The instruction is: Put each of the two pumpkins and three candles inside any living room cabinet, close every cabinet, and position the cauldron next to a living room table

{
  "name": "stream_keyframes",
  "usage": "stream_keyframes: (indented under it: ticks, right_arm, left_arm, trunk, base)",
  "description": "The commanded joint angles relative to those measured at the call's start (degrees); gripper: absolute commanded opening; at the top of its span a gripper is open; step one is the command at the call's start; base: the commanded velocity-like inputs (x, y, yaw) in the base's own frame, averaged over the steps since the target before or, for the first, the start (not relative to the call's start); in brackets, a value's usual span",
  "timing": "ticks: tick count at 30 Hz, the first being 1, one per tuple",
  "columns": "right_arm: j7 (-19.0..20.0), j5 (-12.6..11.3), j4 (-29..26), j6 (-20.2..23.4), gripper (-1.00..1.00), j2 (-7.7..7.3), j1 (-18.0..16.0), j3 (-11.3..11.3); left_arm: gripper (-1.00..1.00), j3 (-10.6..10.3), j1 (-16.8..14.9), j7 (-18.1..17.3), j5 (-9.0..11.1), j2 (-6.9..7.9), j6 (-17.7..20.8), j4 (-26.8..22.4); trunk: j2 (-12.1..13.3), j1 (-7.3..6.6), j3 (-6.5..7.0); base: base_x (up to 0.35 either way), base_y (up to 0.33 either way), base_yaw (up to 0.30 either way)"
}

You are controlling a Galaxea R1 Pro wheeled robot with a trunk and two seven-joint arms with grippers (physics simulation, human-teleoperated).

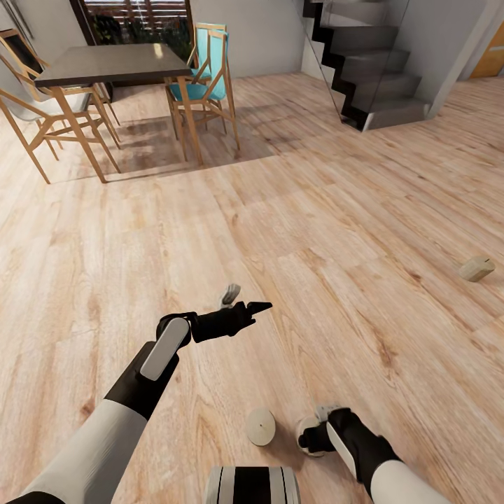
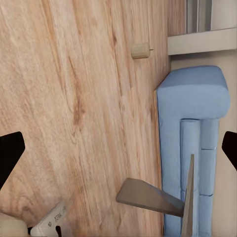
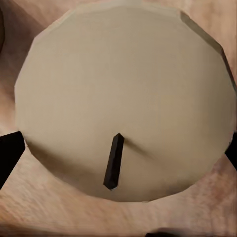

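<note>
Three candles are in view. One candle [image 1: 260, 425] stands upright on the wood floor just in front of my base. My right gripper [image 1: 311, 435] hangs over a second candle [image 1: 306, 424], open, with a finger on either side. In the right wrist view that candle's [image 3: 123, 89] flat top and dark wick sit between the spread fingertips. A third candle [image 1: 477, 268] stands upright far to the right, and the left wrist view catches an upright candle [image 2: 140, 50] too. My left gripper [image 1: 241, 302] is open and empty above bare floor. The pumpkins, cabinet and cauldron are out of view.
A dark dining table [image 1: 112, 63] with wooden chairs stands at the back left, one chair with a teal seat [image 1: 210, 70]. A grey staircase [image 1: 371, 70] rises at the back right. A blue sofa [image 2: 192, 123] lies beyond the left gripper. Open wood floor spreads between.
</note>
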Motion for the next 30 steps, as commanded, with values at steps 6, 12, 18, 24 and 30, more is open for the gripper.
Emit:
stream_keyframes:
  ticks: [6, 12, 18, 24, 30]
  right_arm:
    - [-0.8, 0.0, 0.8, 0.0, 1.0, -0.08, 0.0, 0.0]
    - [-2.9, 0.2, 0.7, -0.1, 1.0, -0.06, 0.0, 0.0]
    - [-3.3, 0.2, 0.6, -0.2, 1.0, -0.01, 0.0, 0.1]
    - [-3.2, 0.3, 0.1, -0.4, 1.0, 0.0, 0.0, 0.1]
    - [-2.8, 0.3, -0.3, -0.6, 1.0, 0.0, 0.0, 0.2]
  left_arm:
    - [1.0, 0.0, 0.0, 0.0, 0.0, 0.0, 0.0, 0.1]
    - [1.0, 0.0, 0.0, 0.0, 0.0, 0.0, 0.0, 0.0]
    - [1.0, 0.0, 0.0, 0.0, 0.0, 0.0, 0.0, 0.0]
    - [1.0, 0.0, 0.0, 0.0, 0.0, -0.07, 0.0, 0.0]
    - [1.0, 0.0, 0.0, 0.0, 0.0, -0.09, 0.0, 0.1]
  trunk:
    - [0.0, 0.0, 0.0]
    - [0.0, 0.0, 0.0]
    - [0.0, 0.0, 0.0]
    - [0.0, 0.0, 0.0]
    - [0.0, 0.0, 0.0]
  base:
    - [0.0, 0.0, 0.0]
    - [0.0, 0.0, 0.0]
    - [0.0, 0.0, 0.0]
    - [0.0, 0.0, 0.0]
    - [0.0, 0.0, 0.0]
